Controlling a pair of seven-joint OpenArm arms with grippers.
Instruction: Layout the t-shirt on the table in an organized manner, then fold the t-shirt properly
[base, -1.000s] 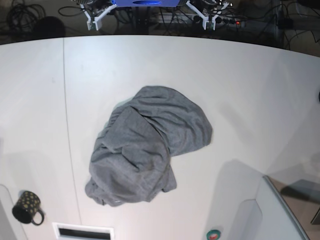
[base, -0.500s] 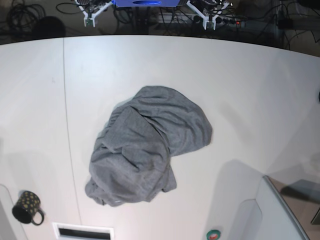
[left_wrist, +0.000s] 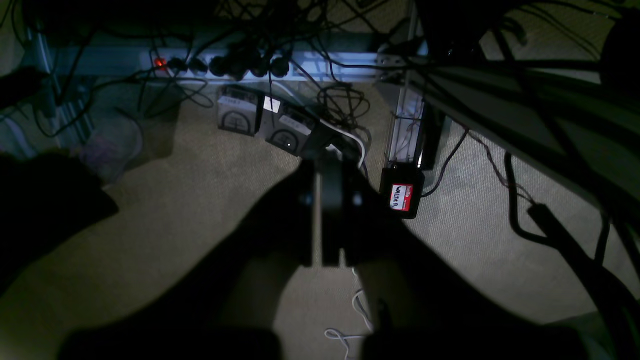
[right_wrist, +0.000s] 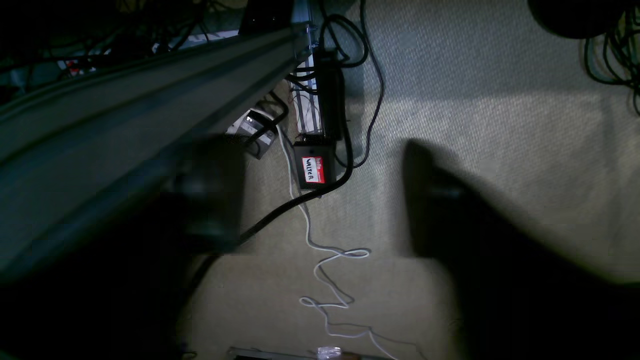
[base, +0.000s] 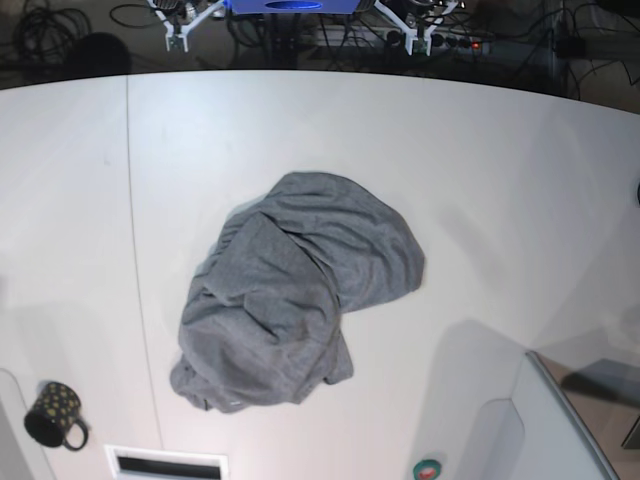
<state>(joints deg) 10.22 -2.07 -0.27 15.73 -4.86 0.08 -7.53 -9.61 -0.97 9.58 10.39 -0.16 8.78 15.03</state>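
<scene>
One t-shirt (base: 298, 295) crumpled on table (base: 500, 180) | left claw (left_wrist: 327, 215) together | right claw (right_wrist: 320, 200) apart

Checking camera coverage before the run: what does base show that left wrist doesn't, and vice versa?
Base only: the t-shirt, crumpled in a heap on the table, and a black dotted mug near the table's corner. Left wrist only: carpet and a labelled black box. Shared: the left gripper with jaws together, a power strip and the tangled cables on the floor behind the table.
</scene>
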